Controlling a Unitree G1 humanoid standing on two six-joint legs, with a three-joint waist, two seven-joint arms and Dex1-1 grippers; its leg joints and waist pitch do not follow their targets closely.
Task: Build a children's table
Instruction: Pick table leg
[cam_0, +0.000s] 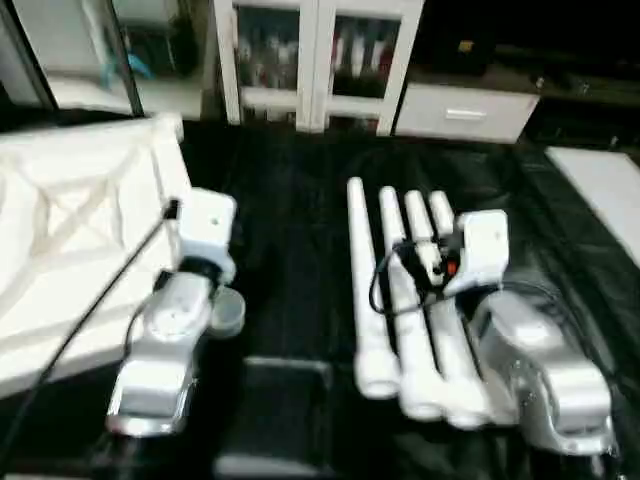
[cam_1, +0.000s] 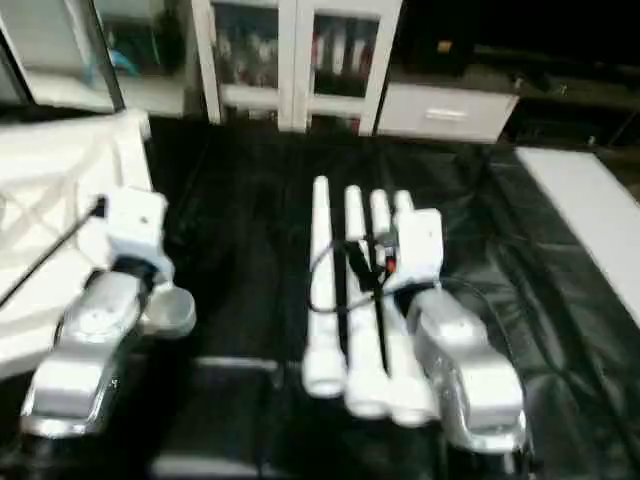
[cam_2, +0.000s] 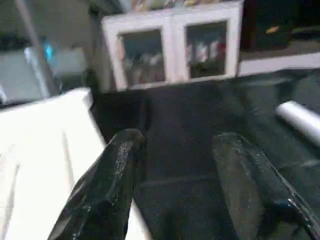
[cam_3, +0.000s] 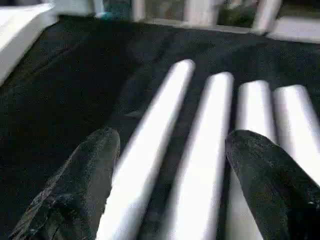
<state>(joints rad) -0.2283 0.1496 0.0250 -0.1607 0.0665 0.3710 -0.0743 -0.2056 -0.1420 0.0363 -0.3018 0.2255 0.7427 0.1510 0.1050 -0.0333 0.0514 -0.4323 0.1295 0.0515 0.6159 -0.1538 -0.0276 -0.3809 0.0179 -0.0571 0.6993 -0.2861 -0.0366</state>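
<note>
Right pincer (cam_3: 167, 150) spread wide, holding nothing, hovering over four long white tubular plastic legs (cam_0: 400, 300) with one black finger (cam_3: 82, 185) beside the outermost leg and the other finger (cam_3: 270, 180) above the legs further in. Legs lying side by side, touching, near the middle of the black-covered desk (cam_0: 290, 250). Left pincer (cam_2: 175, 155) also open and empty, one finger (cam_2: 107, 185) at the edge of the white plastic square tabletop (cam_0: 70, 240). Tabletop resting underside up, ribbed X-bracing showing, at the desk's left side, well apart from the legs. Beyond the desk, a white glass-doored cabinet (cam_0: 320, 60).
</note>
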